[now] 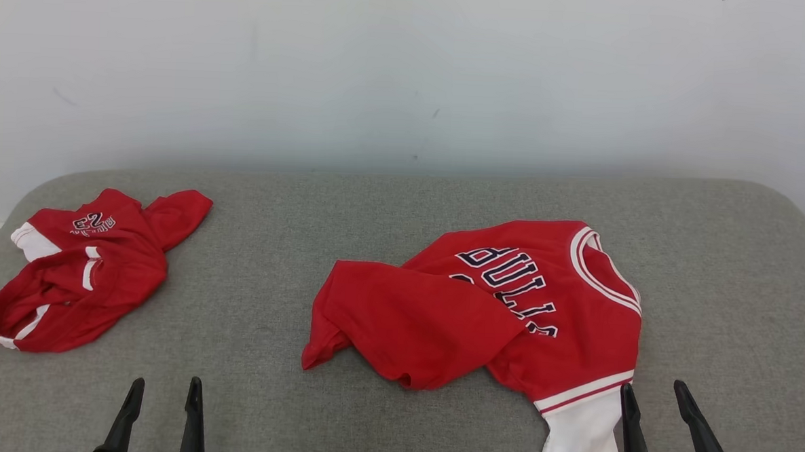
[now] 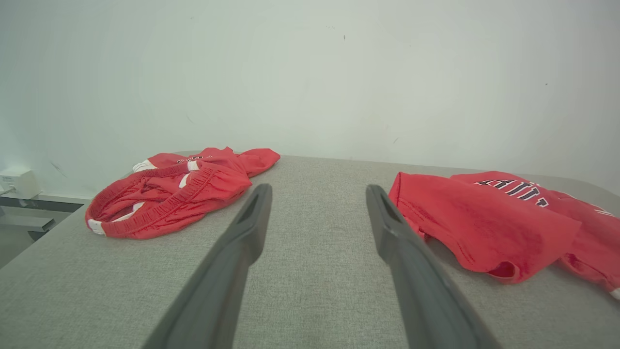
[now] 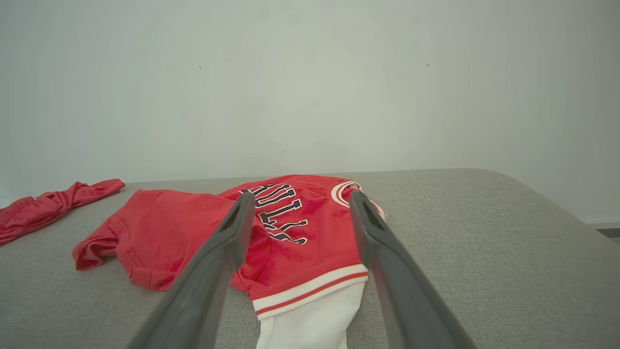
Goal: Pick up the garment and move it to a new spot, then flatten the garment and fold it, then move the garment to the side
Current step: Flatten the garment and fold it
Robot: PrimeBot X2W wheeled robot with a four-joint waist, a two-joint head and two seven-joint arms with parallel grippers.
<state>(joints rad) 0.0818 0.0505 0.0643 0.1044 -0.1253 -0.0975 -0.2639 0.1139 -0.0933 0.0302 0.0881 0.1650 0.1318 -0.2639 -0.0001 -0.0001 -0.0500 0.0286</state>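
A red jersey garment (image 1: 507, 312) with dark lettering, a white-trimmed neck and a white sleeve lies crumpled on the grey table (image 1: 404, 199), right of centre, its left part folded over itself. It also appears in the left wrist view as the jersey (image 2: 484, 218) and in the right wrist view as the jersey (image 3: 290, 228). My right gripper (image 1: 652, 386) hangs open just in front of its white sleeve, nothing between the fingers. My left gripper (image 1: 167, 381) stands open near the front edge, over bare cloth between the two garments.
Red shorts (image 1: 81, 266) with white trim lie bunched at the table's left end, also seen as the shorts (image 2: 174, 189). A pale wall (image 1: 409, 70) rises right behind the table. The table's corners are rounded. A white box (image 2: 17, 182) sits by the wall at far left.
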